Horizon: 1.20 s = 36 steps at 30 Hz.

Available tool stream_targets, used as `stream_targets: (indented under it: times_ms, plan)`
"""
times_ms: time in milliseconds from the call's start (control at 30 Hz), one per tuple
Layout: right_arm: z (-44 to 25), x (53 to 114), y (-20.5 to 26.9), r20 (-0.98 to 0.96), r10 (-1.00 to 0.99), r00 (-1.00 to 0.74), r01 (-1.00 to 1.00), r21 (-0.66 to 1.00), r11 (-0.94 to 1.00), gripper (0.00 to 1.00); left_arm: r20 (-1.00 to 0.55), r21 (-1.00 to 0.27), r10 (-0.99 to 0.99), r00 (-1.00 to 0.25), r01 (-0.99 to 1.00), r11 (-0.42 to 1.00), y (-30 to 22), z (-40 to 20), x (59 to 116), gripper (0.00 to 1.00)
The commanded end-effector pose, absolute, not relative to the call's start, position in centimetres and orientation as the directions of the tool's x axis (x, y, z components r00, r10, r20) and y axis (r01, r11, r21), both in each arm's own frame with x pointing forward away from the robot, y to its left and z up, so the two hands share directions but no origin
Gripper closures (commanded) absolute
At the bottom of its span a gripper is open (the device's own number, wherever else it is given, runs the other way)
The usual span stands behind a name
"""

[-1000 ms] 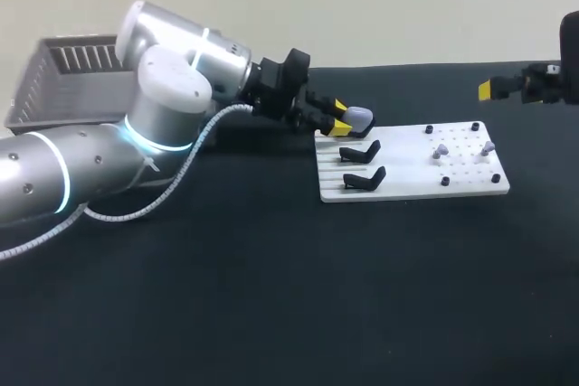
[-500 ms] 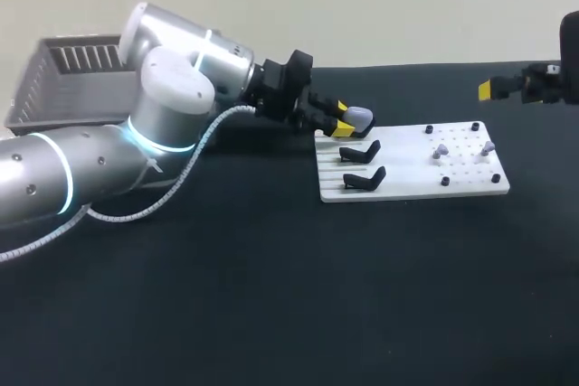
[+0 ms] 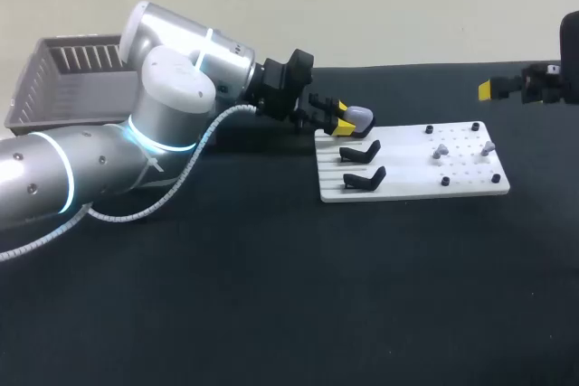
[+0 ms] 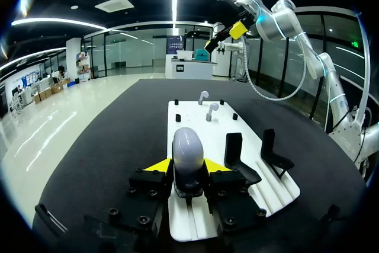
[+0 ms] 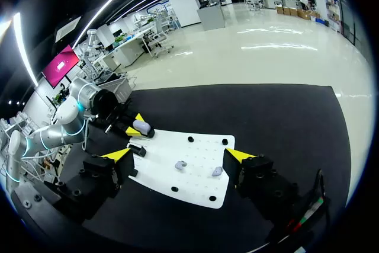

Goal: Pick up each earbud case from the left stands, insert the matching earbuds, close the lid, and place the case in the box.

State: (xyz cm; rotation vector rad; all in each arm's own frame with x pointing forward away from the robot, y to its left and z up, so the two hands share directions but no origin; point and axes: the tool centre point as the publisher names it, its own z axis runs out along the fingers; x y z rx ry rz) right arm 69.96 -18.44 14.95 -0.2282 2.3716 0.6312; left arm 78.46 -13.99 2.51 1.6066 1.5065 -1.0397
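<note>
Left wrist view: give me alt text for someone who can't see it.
The left gripper holds a pale earbud case between its fingers, over the near end of a white board. Two empty black stands sit beside it, and two earbuds farther ahead.

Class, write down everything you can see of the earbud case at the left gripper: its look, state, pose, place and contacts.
The earbud case is a small, rounded, pale lavender-grey shell. It looks like smooth, glossy plastic, and its lid is closed. It stands upright between the left gripper's yellow fingertips, which touch it from both sides. It is over the end of the white board, beside two empty black stands. Whether it rests on a stand of its own is hidden.
</note>
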Motion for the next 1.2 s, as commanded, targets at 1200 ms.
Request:
stream_targets:
  times_ms: [1200]
  plan:
    - [15.0,69.9,-18.5,-0.645,0.001,-0.764,-0.32,0.38,0.868,0.0,-0.956,0.05,0.288,0.06,0.998,-0.042,-13.0,8.3,75.6,1.0]
